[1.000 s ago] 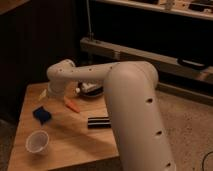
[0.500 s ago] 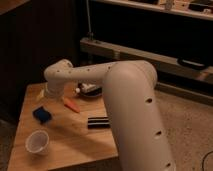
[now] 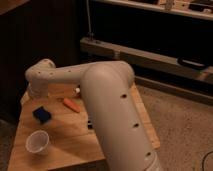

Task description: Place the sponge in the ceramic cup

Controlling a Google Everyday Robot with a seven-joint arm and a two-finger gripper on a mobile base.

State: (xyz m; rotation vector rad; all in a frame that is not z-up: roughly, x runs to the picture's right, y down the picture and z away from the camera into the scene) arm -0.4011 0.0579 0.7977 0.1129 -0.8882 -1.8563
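Plainly, the thick cream-white robot arm (image 3: pixel 107 105) fills the middle of the view. It reaches over the pale wooden table (image 3: pixel 65 137) and bends down at the far corner, where the pincer (image 3: pixel 31 94) hangs well above the wood. Whether the pincer is spread or pressed together I cannot tell.

The small white round ceramic cup (image 3: pixel 37 142) stands upright well to the near side of the pincer, and its pale inside shows nothing blue. The small dark blue soft sponge (image 3: pixel 42 115) lies flat on the wood just nearer than the pincer, between it and the cup and apart from both. An orange carrot-shaped thing (image 3: pixel 70 105) lies off to the pincer's side, toward the arm's bulk.

The sponge should be light and yielding, so a pinch from above across its narrower middle ought to hold. Squeezed, it may enter the cup's mouth more easily, though the cup looks light enough to tip.
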